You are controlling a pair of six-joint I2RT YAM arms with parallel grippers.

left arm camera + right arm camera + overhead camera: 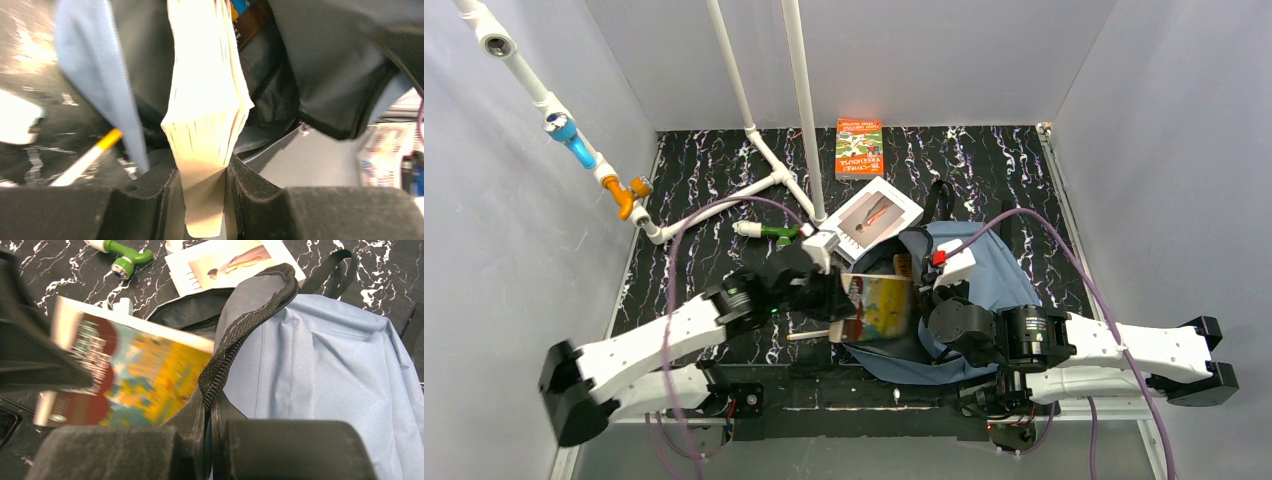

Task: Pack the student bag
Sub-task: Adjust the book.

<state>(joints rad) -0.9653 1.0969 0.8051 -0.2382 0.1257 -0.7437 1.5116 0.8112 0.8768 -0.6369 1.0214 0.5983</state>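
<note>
Black marbled table (704,180), plain grey walls (924,50). Left gripper (202,180) is clamped on a book (205,100), cover blurred. Right gripper (212,430) pinches the bag (325,365) rim, interior mostly hidden.

Student bag (1004,272) right of centre — book (884,305) partway in its opening; second book (879,215) behind, third book (859,148) farther back.
</note>
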